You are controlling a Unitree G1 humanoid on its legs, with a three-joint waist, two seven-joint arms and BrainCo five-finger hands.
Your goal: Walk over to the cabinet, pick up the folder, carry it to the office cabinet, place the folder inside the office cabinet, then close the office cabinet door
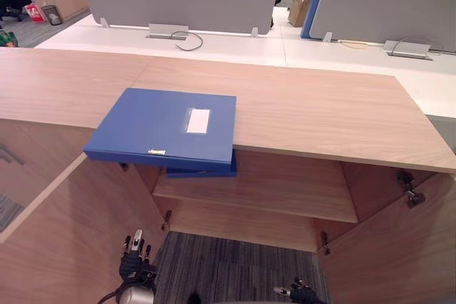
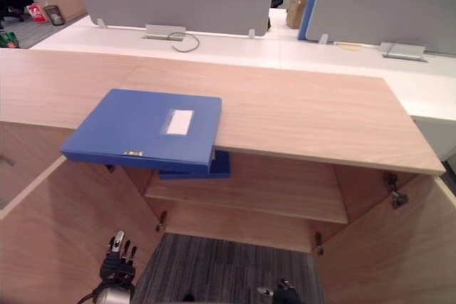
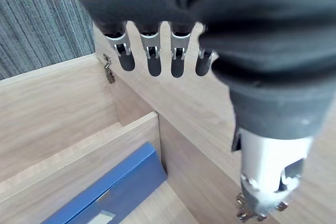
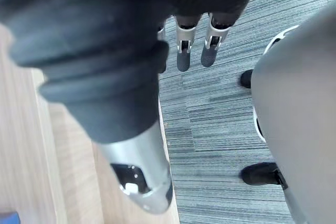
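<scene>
Folder [image 1: 160, 126] lies flat on the cabinet top [image 1: 320, 108], left of the middle, its near edge overhanging the open cabinet. In the left eye view a second blue folder [image 1: 206, 170] sits just beneath it on the shelf [image 1: 271, 190]. The left door [image 1: 64, 240] and the right door [image 1: 399, 254] both stand swung out toward me. My left hand [image 1: 135, 258] hangs low by the left door and my right hand [image 1: 301, 292] low over the grey carpet [image 1: 228, 268], both well apart from the folder. In the left wrist view my fingers [image 3: 148, 59] are straight and spread, holding nothing, with a door hinge [image 3: 108, 72] past them. In the right wrist view my fingers [image 4: 184, 56] hang relaxed and empty above the carpet.
</scene>
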